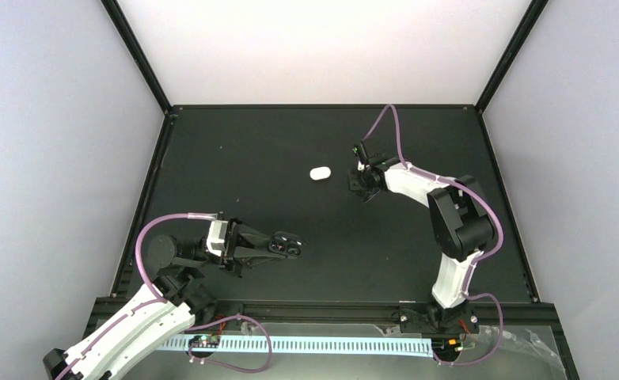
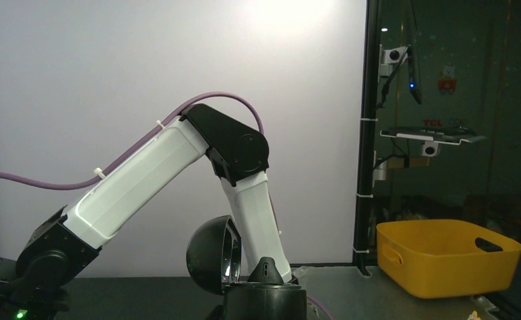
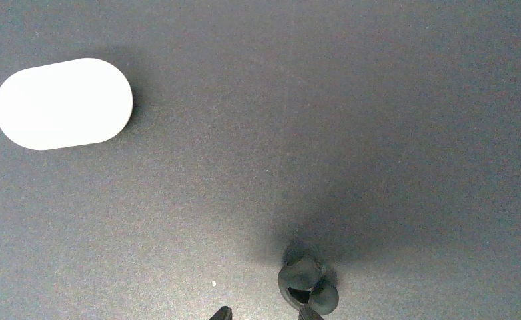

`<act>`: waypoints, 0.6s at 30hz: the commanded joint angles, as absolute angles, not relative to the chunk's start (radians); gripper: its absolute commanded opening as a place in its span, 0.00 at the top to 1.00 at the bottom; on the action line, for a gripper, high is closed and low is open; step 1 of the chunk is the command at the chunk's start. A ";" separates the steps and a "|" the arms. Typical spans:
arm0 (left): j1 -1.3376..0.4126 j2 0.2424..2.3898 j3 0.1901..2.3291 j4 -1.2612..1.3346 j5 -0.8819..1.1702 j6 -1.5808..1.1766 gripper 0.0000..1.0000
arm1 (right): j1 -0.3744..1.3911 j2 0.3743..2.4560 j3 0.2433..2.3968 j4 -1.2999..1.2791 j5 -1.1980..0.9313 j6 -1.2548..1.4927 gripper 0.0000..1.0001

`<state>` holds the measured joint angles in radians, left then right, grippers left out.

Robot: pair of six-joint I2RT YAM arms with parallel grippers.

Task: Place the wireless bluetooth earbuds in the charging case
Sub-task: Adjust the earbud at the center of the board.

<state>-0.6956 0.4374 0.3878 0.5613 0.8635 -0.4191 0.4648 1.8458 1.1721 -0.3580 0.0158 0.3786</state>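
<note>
Gripping one black case, left fingers clench; right fingers spread over one earbud.

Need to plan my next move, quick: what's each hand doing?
Left hand: closed on the open black charging case.
Right hand: open, empty, above a black earbud.

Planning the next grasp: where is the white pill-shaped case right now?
The white pill-shaped case lies mid-table in the top view, just left of the right gripper, not touching it, and beyond the black case held by the left gripper.
</note>
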 commanded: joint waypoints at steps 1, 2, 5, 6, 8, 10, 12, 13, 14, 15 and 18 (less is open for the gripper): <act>-0.700 0.417 0.391 0.547 0.858 -0.404 0.98 | 0.462 1.874 1.211 -0.374 0.033 0.364 0.75; -0.701 0.415 0.391 0.545 0.858 -0.401 0.99 | 0.462 1.878 1.213 -0.377 0.040 0.365 0.75; -0.700 0.416 0.391 0.546 0.857 -0.399 0.98 | 0.460 1.888 1.221 -0.379 0.044 0.359 0.74; -0.700 0.418 0.391 0.546 0.856 -0.400 0.98 | 0.460 1.893 1.225 -0.380 0.039 0.358 0.74; -0.701 0.419 0.390 0.548 0.857 -0.400 0.99 | 0.459 1.901 1.228 -0.379 0.028 0.358 0.74; -0.700 0.418 0.391 0.547 0.855 -0.399 0.99 | 0.460 1.906 1.229 -0.378 0.024 0.360 0.74; -0.701 0.418 0.391 0.545 0.854 -0.400 0.98 | 0.460 1.909 1.226 -0.377 0.026 0.364 0.74; -0.700 0.418 0.391 0.545 0.855 -0.399 0.98 | 0.459 1.910 1.226 -0.377 0.031 0.368 0.74; -0.700 0.418 0.391 0.543 0.856 -0.400 0.99 | 0.459 1.909 1.225 -0.378 0.042 0.374 0.74; -0.700 0.416 0.391 0.541 0.855 -0.400 0.99 | 0.459 1.901 1.217 -0.372 0.055 0.382 0.74; -0.700 0.412 0.391 0.536 0.852 -0.397 0.98 | 0.442 1.831 1.151 -0.316 0.066 0.457 0.74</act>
